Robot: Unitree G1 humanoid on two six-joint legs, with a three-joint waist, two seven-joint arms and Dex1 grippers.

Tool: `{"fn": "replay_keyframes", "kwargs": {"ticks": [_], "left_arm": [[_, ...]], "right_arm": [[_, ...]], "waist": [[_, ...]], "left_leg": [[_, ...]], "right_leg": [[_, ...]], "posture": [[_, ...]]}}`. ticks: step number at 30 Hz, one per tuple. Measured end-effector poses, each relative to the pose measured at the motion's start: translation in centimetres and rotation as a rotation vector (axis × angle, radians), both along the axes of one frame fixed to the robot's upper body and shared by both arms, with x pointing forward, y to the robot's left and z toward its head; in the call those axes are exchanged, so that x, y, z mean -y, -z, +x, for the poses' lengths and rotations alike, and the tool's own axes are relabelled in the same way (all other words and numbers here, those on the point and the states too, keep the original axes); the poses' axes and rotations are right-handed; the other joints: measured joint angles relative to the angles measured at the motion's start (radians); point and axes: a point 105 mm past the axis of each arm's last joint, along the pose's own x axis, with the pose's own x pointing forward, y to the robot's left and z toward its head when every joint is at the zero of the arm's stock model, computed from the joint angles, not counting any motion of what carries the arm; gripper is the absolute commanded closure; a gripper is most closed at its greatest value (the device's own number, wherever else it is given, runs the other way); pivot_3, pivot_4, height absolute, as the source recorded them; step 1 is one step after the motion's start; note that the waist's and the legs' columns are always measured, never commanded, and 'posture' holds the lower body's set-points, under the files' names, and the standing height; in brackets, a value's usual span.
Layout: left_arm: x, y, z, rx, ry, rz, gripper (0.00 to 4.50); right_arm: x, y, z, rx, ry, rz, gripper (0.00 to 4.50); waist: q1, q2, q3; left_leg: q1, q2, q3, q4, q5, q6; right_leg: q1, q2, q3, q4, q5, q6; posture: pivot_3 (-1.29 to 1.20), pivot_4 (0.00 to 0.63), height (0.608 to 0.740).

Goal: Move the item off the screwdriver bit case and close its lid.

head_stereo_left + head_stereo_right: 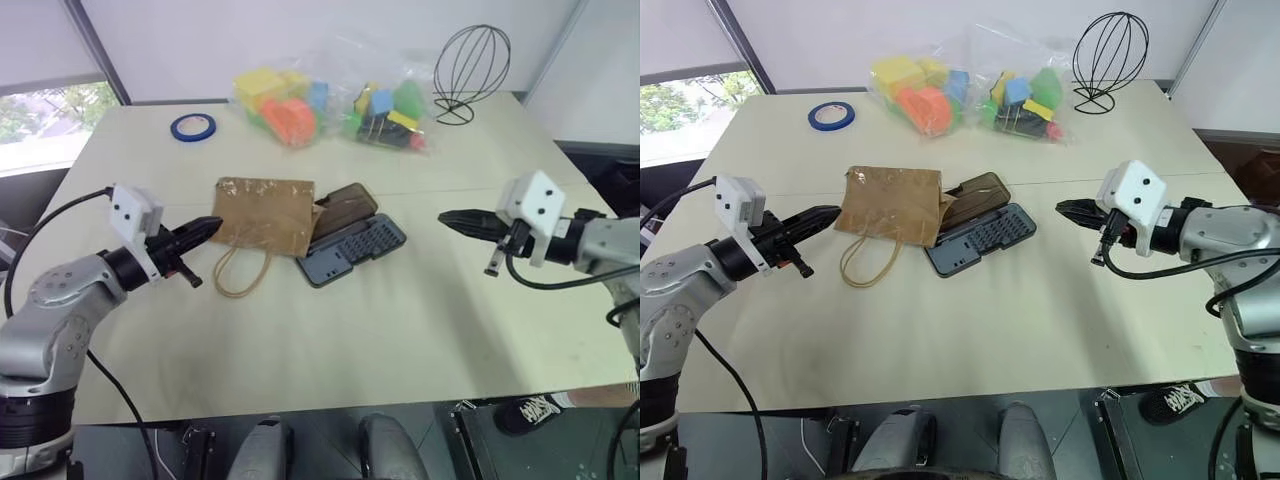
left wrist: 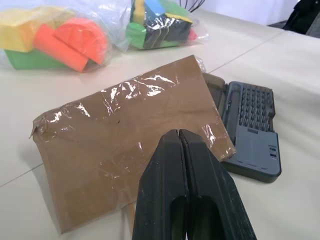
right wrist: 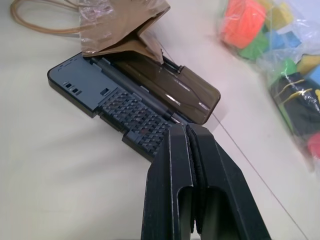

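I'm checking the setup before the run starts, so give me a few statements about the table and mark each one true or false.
1. The kraft paper bag lies partly over the open screwdriver bit case. True.
2. The case's lid is shut over the bits. False: it lies folded back, open.
3. The left claw grips the bag's handle. False: it is shut on nothing, apart from the bag.
4. The right claw is shut and holds nothing. True.
5. A roll of blue tape lies on the table. True.
6. The wire stand sits on top of the case. False: it stands at the table's far side.
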Motion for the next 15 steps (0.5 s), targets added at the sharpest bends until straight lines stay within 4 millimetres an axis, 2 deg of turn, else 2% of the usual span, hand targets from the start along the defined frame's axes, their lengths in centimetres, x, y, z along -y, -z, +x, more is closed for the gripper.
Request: {"fn": "replay_keyframes", "kwargs": {"ticks": [4, 5, 7, 8, 11, 14, 15], "left_arm": [[-0.1, 0.2, 0.2, -0.009, -0.006, -0.008, 4.5], [0.0, 0.2, 0.3, -0.007, -0.005, -0.009, 4.5], [0.1, 0.3, 0.5, -0.007, -0.007, 0.0, 4.5], [0.2, 0.4, 0.6, -0.008, -0.005, -0.002, 4.5], [0.5, 0.7, 0.7, -0.009, 0.002, -0.006, 4.5], [0.3, 0.9, 0.9, -0.011, -0.007, -0.004, 4.5], [0.2, 0.9, 1.0, -0.013, -0.01, -0.005, 4.5]], "right_arm": [[-1.0, 0.4, 0.3, -0.001, -0.018, 0.04, 4.46], [-1.4, 0.5, 0.4, 0.0, -0.022, 0.056, 4.23], [-2.3, 0.3, 0.9, 0.02, -0.026, 0.093, 3.64], [-2.9, 0.2, 1.2, 0.031, -0.027, 0.112, 3.19], [-4.9, 0.7, 1.9, 0.022, -0.05, 0.158, 1.68], [-5.7, 1.5, 2.6, -0.009, -0.044, 0.182, 0.06], [-5.9, 1.5, 3.1, -0.017, -0.023, 0.209, 0.06]], "waist": [[0.0, 0.0, 0.0], [0.0, 0.0, 0.0], [-0.002, 0.0, 0.0], [-0.002, 0.0, 0.0], [-0.002, 0.0, 0.0], [0.0, 0.0, 0.0], [0.0, 0.0, 0.0]], "left_leg": [[0.0, 0.0, 0.0, 0.0, 0.0, 0.0], [0.0, 0.0, 0.0, 0.0, 0.0, 0.0], [0.0, 0.0, 0.0, 0.0, 0.0, 0.0], [0.0, 0.0, 0.0, 0.0, 0.0, 0.0], [-0.001, 0.0, 0.0, 0.0, 0.002, -0.004], [-0.001, 0.0, 0.0, 0.0, 0.003, -0.005], [-0.002, 0.0, 0.0, 0.0, 0.003, -0.005]], "right_leg": [[0.0, 0.0, 0.0, 0.0, 0.0, 0.0], [0.0, 0.0, 0.0, 0.0, 0.0, 0.0], [0.0, 0.0, 0.0, 0.0, 0.0, 0.0], [-0.001, 0.0, 0.0, 0.0, 0.0, 0.0], [-0.001, 0.0, 0.0, 0.001, 0.0, 0.0], [-0.002, 0.0, 0.0, 0.001, 0.0, 0.0], [-0.002, 0.0, 0.0, 0.001, 0.0, 0.0]], "posture": [[0.0, 0.15, 0.74], [0.0, 0.15, 0.74], [0.0, 0.15, 0.74], [0.0, 0.15, 0.74], [0.0, 0.15, 0.74], [0.0, 0.15, 0.74], [0.0, 0.15, 0.74]]}}
